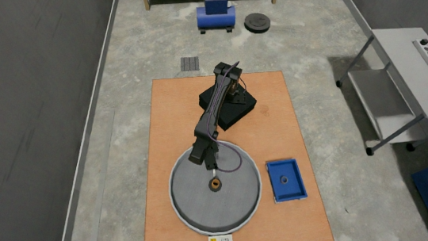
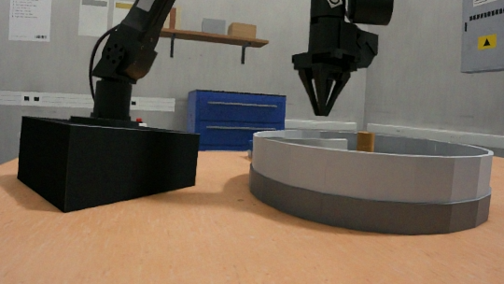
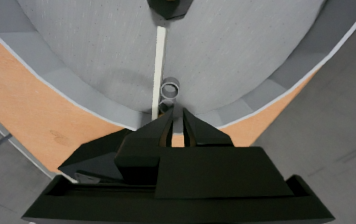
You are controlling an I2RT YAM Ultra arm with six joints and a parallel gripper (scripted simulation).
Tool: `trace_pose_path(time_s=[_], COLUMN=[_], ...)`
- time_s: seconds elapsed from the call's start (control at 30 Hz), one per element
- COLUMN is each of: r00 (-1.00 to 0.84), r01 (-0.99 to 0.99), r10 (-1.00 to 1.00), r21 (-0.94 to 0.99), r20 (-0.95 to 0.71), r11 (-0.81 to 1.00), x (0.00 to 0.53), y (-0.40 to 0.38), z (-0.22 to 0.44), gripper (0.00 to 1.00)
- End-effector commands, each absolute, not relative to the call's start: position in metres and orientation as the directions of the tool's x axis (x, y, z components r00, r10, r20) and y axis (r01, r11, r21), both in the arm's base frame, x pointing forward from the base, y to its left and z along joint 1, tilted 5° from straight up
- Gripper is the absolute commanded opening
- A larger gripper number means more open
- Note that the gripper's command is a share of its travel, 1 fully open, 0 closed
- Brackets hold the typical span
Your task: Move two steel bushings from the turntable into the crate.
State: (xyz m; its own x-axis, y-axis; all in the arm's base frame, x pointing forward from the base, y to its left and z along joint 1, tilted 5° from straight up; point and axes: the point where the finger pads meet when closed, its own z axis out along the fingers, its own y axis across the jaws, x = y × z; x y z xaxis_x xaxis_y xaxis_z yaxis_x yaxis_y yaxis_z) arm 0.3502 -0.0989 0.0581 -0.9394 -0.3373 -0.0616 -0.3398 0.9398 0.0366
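A small grey steel bushing [image 3: 170, 89], a short open-ended tube with a thin wall, stands upright on the round grey turntable [image 1: 190, 207] near its rim, just beyond the tips of the black tool [image 3: 173, 113]. The tool hangs above the turntable, its fingers nearly together, holding nothing. An orange-brown bushing [image 1: 215, 183] stands at the turntable's centre. Another steel bushing [image 1: 284, 179] lies inside the blue rectangular crate [image 1: 273, 180] beside the turntable on the orange counter [image 1: 170, 104].

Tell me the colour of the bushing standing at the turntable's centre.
Orange-brown bushing, clearest in the top view.
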Motion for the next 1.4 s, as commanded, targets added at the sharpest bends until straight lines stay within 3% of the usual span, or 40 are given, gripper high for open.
trace_pose_path(time_s=[0.0,1.37], r00=[-0.932,-0.933], r01=[-0.349,-0.346], r10=[-0.345,-0.342], r21=[0.02,0.017], r20=[-0.107,-0.111], r11=[0.937,0.938], x=[0.355,0.354], y=[-0.097,-0.099], z=[0.071,0.072], gripper=[0.13,0.13])
